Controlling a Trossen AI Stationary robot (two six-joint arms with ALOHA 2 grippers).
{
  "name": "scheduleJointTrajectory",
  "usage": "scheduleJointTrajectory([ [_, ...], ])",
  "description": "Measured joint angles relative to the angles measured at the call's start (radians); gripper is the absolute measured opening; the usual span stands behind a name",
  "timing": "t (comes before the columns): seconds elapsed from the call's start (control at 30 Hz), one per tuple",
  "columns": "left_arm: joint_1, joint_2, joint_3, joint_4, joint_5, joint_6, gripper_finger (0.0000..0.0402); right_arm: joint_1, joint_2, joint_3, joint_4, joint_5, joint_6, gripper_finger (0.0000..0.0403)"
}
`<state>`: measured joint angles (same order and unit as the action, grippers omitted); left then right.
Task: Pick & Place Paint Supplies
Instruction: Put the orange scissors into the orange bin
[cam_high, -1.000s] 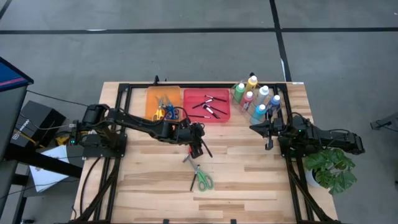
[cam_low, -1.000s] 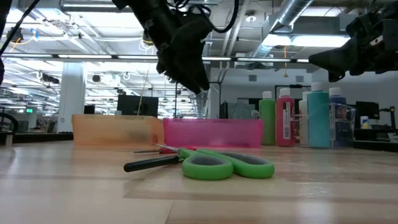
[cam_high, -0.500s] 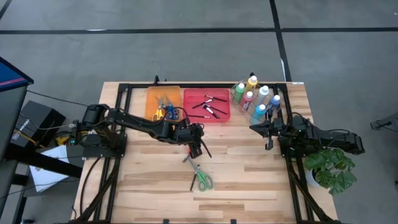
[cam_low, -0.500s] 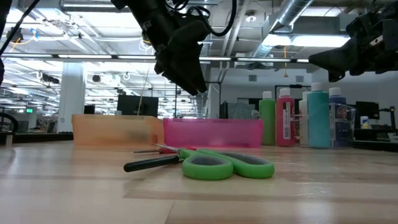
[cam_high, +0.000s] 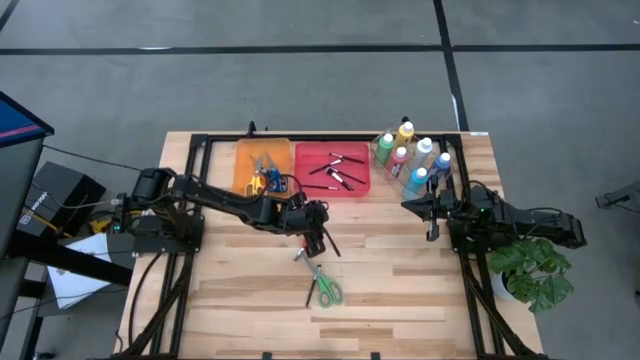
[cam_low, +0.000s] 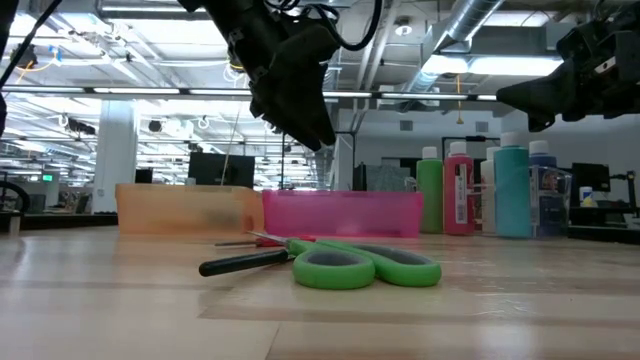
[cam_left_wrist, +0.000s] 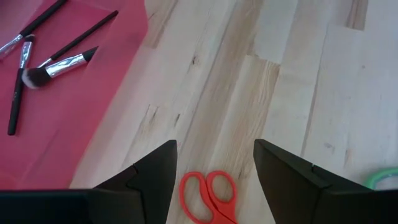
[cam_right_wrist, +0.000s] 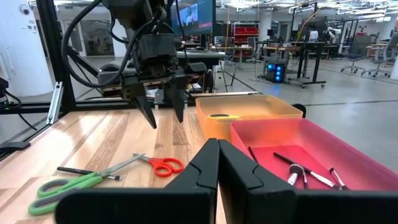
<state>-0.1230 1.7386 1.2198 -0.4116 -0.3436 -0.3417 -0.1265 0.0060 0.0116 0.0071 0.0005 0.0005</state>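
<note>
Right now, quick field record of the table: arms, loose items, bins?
left gripper: fingers open, empty, above the small red-handled scissors
right gripper: fingers shut, empty, waiting near the paint bottles
loose on wooden table: red-handled scissors, green-handled scissors, one thin dark-handled brush
pink bin: brushes
orange bin: scissors

Left tool (cam_high: 318, 241) open, right tool (cam_high: 432, 214) closed.
</note>
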Motion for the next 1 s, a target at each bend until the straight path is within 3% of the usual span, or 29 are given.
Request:
scheduleJointTrajectory([
  [0.47, 0.088, 0.000, -0.026, -0.035, 0.000, -0.065, 0.0207, 0.000, 0.000, 0.000, 0.000, 0.000, 0.000, 0.0000],
  [0.83, 0.091, 0.000, -0.168, -0.005, 0.000, -0.144, 0.0207, 0.000, 0.000, 0.000, 0.000, 0.000, 0.000, 0.0000],
  [1.0, 0.093, 0.000, -0.225, 0.085, 0.009, -0.157, 0.0207, 0.000, 0.000, 0.000, 0.000, 0.000, 0.000, 0.0000],
])
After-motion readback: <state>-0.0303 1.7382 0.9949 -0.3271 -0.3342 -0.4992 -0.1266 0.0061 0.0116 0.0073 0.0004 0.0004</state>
